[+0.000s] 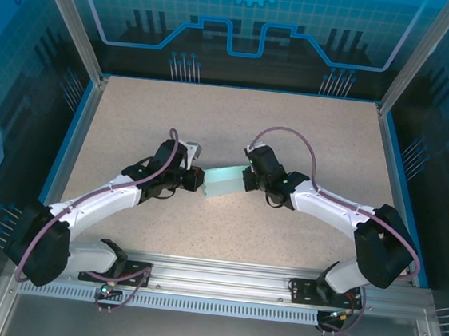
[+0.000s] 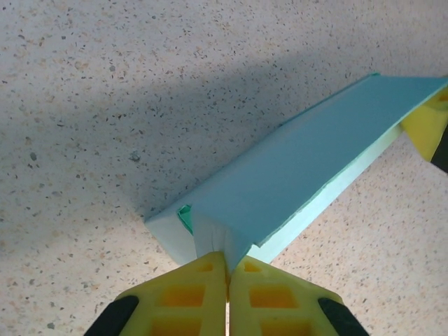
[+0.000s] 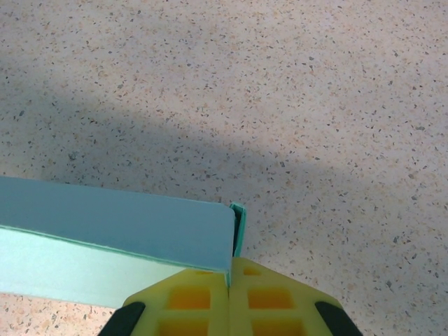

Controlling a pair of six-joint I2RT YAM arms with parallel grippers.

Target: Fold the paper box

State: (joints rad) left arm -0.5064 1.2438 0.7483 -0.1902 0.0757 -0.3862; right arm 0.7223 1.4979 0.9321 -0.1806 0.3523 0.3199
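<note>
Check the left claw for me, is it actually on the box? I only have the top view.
Observer: Yes. In the left wrist view the left claw is pinched shut on one end of the box.
Operator: And the right one?
Observer: The right claw is shut on the opposite end, at a corner, as its own wrist view shows.
Operator: What shape is the box in?
Observer: Folded, long and shallow. A darker teal shows inside at both held corners.
</note>
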